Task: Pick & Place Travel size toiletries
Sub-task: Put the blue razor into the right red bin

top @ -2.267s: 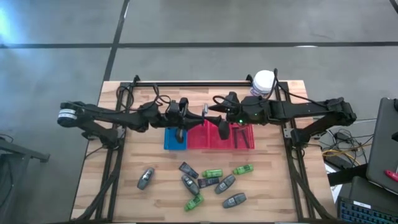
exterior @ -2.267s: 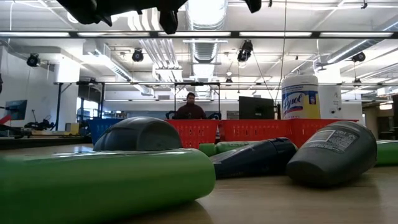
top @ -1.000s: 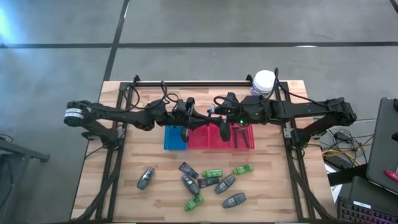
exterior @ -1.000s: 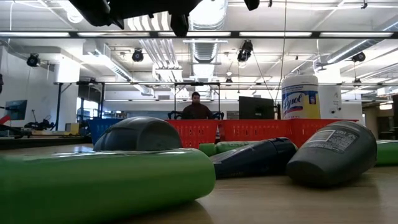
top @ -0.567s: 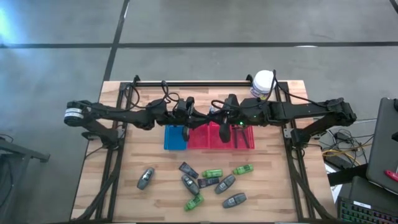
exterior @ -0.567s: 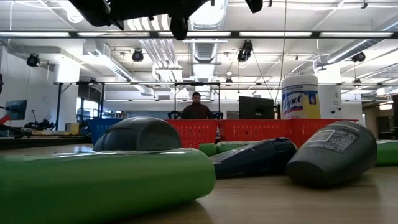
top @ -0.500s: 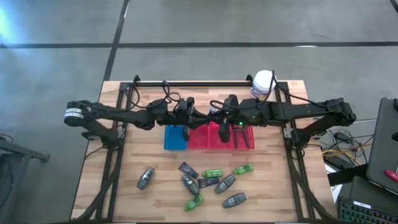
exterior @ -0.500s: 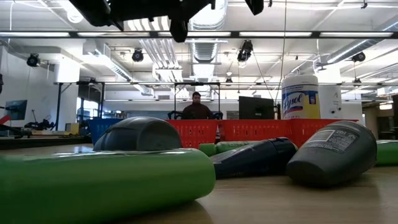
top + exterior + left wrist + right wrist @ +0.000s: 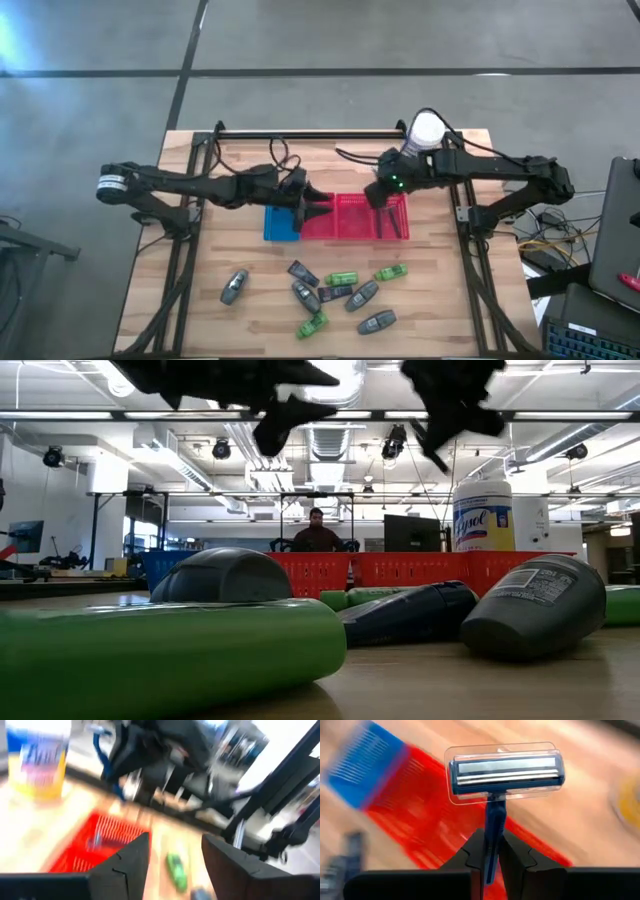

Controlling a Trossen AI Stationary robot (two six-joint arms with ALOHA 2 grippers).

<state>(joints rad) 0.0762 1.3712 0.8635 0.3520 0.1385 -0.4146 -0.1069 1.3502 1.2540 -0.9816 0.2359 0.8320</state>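
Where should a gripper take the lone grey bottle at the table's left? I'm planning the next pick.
Grip the grey bottle across its narrower width at mid-body, coming straight down. It lies flat on the table, tilted diagonally, well apart from the other toiletries, so both long sides are free for the fingers.

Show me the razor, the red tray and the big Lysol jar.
razor [image 9: 504,770]: right wrist view, on its capped head.
red tray [image 9: 350,220]: high view, on its mesh floor.
Lysol jar [image 9: 483,518]: low view, on its yellow label.
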